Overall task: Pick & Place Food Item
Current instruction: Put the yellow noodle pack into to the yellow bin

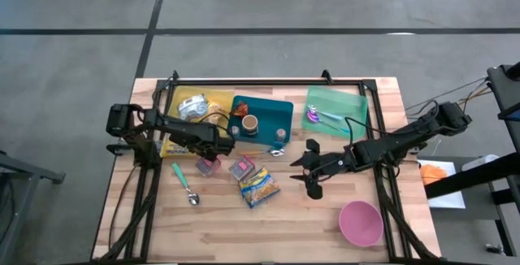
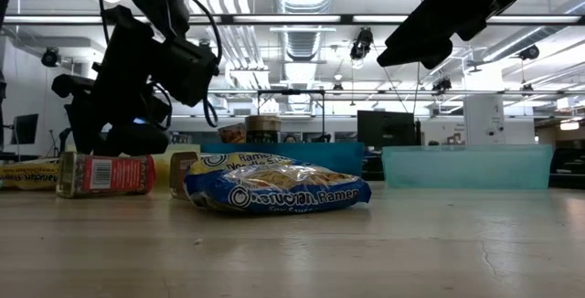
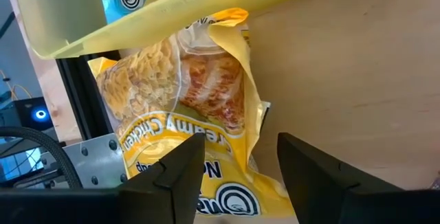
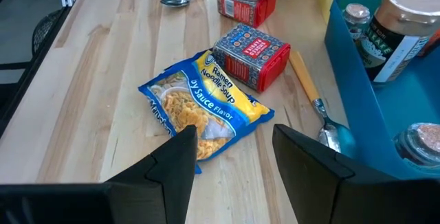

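Observation:
A yellow noodle packet [image 3: 179,114] lies flat on the table, its far end against the yellow tray [image 3: 158,7]. In the high view it shows at the left [image 1: 168,146]. My left gripper [image 3: 240,148] [image 1: 213,149] points steeply down over the packet's right end. It is open, with one finger over the packet and the other over bare wood. A blue ramen packet [image 1: 258,186] [image 4: 199,107] lies mid-table beside two red boxes [image 1: 207,166] [image 1: 242,167]. My right gripper [image 1: 311,167] [image 4: 234,148] hangs open in the air to the right of the ramen packet. My left gripper stands over the yellow packet's side edge [image 3: 256,124], coming from above. I cannot tell whether either finger touches the packet, which lies slack on the wood.
A blue tray [image 1: 262,101] with jars and a green tray [image 1: 341,94] stand along the far edge. A pink bowl [image 1: 360,222] sits at the near right. A teal spoon [image 1: 185,185] and a yellow-handled spoon [image 4: 313,90] lie on the wood.

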`<state>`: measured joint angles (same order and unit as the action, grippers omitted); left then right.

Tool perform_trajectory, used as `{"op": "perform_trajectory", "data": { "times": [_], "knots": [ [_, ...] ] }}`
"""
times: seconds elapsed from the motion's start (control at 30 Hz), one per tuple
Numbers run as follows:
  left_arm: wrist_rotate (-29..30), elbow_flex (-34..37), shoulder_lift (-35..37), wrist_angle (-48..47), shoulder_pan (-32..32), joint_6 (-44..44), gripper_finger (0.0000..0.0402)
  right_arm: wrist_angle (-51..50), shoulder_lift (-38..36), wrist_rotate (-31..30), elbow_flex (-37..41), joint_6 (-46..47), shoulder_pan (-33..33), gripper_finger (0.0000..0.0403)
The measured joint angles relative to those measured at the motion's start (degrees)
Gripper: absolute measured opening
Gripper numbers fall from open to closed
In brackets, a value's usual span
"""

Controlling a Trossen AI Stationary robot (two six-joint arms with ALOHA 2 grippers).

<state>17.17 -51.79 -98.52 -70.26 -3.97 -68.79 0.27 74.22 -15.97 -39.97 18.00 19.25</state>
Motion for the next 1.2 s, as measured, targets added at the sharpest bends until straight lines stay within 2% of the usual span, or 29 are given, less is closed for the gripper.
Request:
{"op": "perform_trajectory", "data": {
  "times": [0.17, 0.43, 0.5, 0.87, 1.2],
  "knots": [
    [0.17, -0.04, 0.00, 0.01, -0.06, 0.84, 0.0167, -0.01, 0.00, 0.00, 0.00, 0.00, 0.00, 0.0189],
    [-0.54, -0.04, -0.02, -0.02, -0.33, 2.38, 0.0031, -0.02, 0.01, 0.00, 0.00, 0.00, 0.00, 0.0189],
    [-1.38, -0.04, -0.04, -0.04, -0.33, 2.58, 0.0009, -0.01, 0.00, 0.00, 0.00, 0.00, 0.00, 0.0189],
    [-4.80, -0.53, 0.04, -1.36, -0.07, 2.84, 0.0002, -0.02, -0.01, 0.00, 0.00, 0.00, 0.00, 0.0190],
    [-2.83, -8.12, 0.11, -10.97, 2.27, 1.30, 0.0001, -0.04, -0.01, 0.00, 0.00, -0.02, 0.00, 0.0190]
  ]
}}
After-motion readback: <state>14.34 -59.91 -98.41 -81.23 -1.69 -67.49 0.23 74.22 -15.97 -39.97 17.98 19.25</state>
